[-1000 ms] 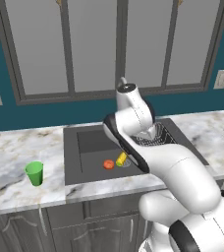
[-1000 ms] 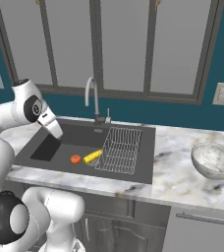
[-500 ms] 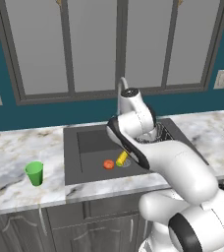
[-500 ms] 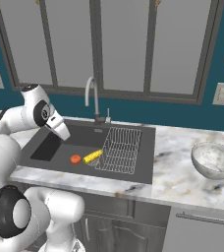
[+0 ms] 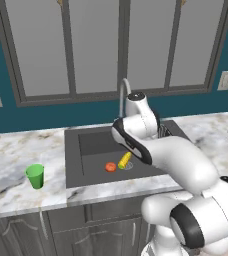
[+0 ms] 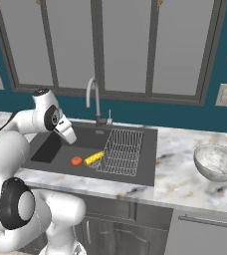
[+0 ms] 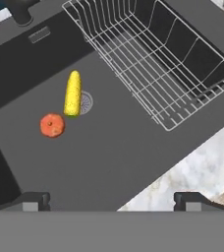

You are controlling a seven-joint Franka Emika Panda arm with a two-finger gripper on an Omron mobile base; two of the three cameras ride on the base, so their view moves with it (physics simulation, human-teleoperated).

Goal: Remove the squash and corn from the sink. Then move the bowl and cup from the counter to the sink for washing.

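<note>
The small round orange-red squash [image 7: 52, 125] and the short yellow corn cob with a greenish end [image 7: 73, 93] both lie on the floor of the large dark grey rectangular sink [image 7: 109, 157], just beside each other but not quite touching. In the hand view the corn's lower, greenish end sits at the edge of the round drain [image 7: 84, 103], and the squash lies to its lower left. The white wire rack [image 7: 153, 59] stands in the same basin, apart from both vegetables.

The gripper [image 7: 111, 201] hangs above the sink with its two dark tips spread as wide as they go and nothing between them — it holds nothing and touches nothing.

From the left base view the small bright green tapered cup [image 5: 35, 176] stands upright on the white and grey marbled counter [image 5: 11, 150], well to the left of the sink. From the right base view the wide grey-white speckled bowl [image 6: 218, 162] sits on the counter to the right of the basin — well apart from it. The curved metal faucet [image 6: 92, 97] rises behind the sink's back rim.
</note>
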